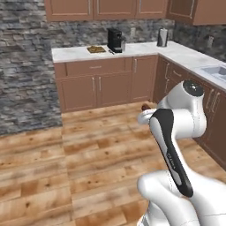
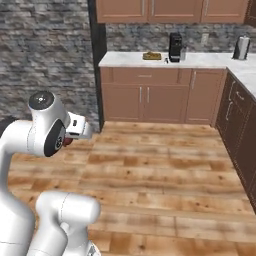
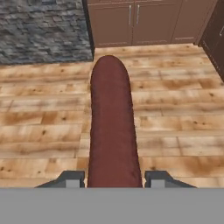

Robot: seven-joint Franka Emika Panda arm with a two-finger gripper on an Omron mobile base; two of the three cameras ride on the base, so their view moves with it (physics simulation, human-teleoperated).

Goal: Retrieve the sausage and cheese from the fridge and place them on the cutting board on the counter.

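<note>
In the hand view the dark red sausage [image 3: 111,127] runs lengthwise away from my gripper [image 3: 113,179], whose two fingertips [image 3: 72,178] press on its near end; the gripper is shut on it. The sausage hangs in the air over the wooden floor. Its tip [image 1: 145,107] peeks past the hand in the left base view, and a red bit [image 2: 67,142] shows under the wrist in the right base view. The brown cutting board [image 1: 96,49] [image 2: 152,56] lies on the white marble counter [image 1: 75,54] [image 2: 205,61] across the room. The cheese and the fridge are out of view.
A black coffee machine [image 1: 115,39] [image 2: 175,47] stands right of the board, a silver kettle [image 1: 162,37] [image 2: 241,47] in the corner. The counter turns along the right wall with a sink [image 1: 215,70]. A stone wall [image 1: 24,66] rises at left; plank floor lies between.
</note>
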